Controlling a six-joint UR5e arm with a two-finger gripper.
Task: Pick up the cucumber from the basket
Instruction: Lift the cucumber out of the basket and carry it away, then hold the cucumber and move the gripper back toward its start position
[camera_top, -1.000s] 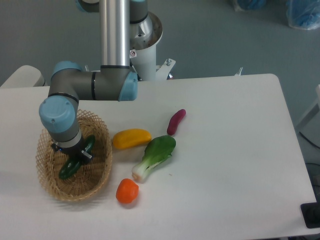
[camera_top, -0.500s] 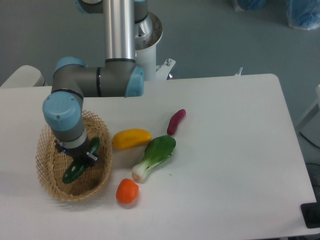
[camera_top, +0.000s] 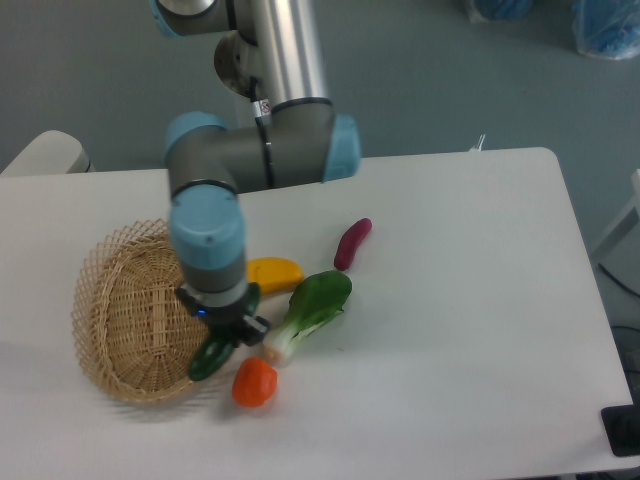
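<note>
The dark green cucumber (camera_top: 213, 355) hangs tilted over the right rim of the wicker basket (camera_top: 125, 320), held around its middle. My gripper (camera_top: 226, 326) is shut on it, pointing down from the blue-grey wrist above. The cucumber's lower end shows below the fingers, its upper end pokes out beside the wrist. Nothing lies in the basket.
A yellow pepper (camera_top: 277, 273) lies just right of the wrist, partly hidden by it. A bok choy (camera_top: 312, 310) and an orange tomato (camera_top: 254, 382) sit close by the gripper. A purple eggplant (camera_top: 352, 243) lies further right. The arm's upper links cross above the table's back left.
The gripper has carried the cucumber up and to the right, from the basket's middle to over its right rim. The arm's upper links swung right as well.
</note>
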